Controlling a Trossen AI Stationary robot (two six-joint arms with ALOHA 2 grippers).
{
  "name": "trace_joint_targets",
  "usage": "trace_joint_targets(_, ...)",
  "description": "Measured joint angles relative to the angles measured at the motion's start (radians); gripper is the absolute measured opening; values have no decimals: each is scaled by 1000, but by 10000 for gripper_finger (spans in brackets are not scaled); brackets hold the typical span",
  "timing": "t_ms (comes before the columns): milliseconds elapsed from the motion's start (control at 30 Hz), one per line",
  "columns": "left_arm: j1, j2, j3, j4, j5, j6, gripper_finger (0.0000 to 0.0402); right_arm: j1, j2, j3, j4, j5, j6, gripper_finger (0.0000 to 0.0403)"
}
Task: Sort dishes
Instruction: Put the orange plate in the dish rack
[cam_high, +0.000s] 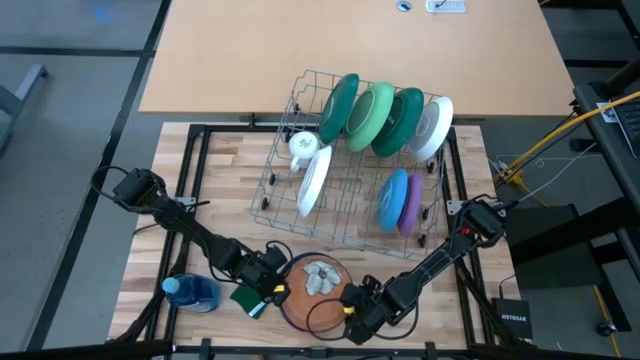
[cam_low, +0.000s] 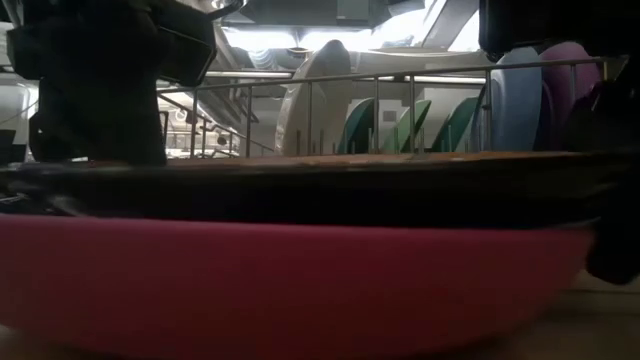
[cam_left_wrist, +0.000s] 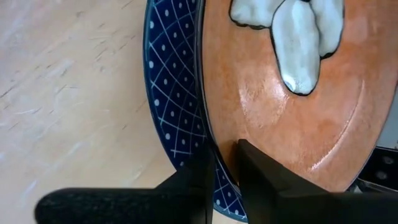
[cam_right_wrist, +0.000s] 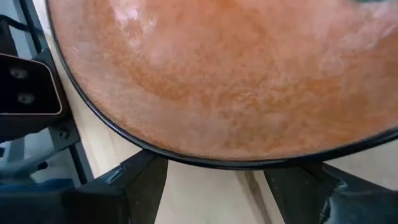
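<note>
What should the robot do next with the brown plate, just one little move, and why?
Probably lift it a little. The left gripper is pinched on the rim of the round brown plate with the pale pattern, which lies on a blue patterned plate. The right gripper waits open at the opposite rim. Raising that edge should free it for the wire dish rack.

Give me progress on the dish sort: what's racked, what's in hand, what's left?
Done: seven plates stand in the rack, from dark green to purple. In hand: left gripper pinches the rim of the brown plate; right gripper waits open at its near edge. Left: that plate and the blue patterned one under it.
</note>
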Motion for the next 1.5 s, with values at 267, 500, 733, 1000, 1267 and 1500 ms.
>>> trace_joint_targets(267, -2, 0, 0, 22, 17, 51, 55, -18, 0, 0, -1, -67, 28, 257)
trace_joint_targets(500, -2, 0, 0, 20, 49, 85, 63, -33, 0, 0, 1, -96, 34, 257)
trace_joint_targets(733, -3, 3, 0, 21, 59, 114, 111, -41, 0, 0, 1, -105, 30, 257)
trace_joint_targets(1000, 12, 23, 3, 48, 54, 11, 147, -41, -1, 0, 6, -105, 29, 257)
trace_joint_targets(1267, 34, 36, 0, 130, 50, 40, 127, -42, -1, 0, 2, -88, 27, 257)
trace_joint_targets(1500, 40, 31, 0, 138, 48, 54, 65, -42, -1, -1, -7, -97, 29, 257)
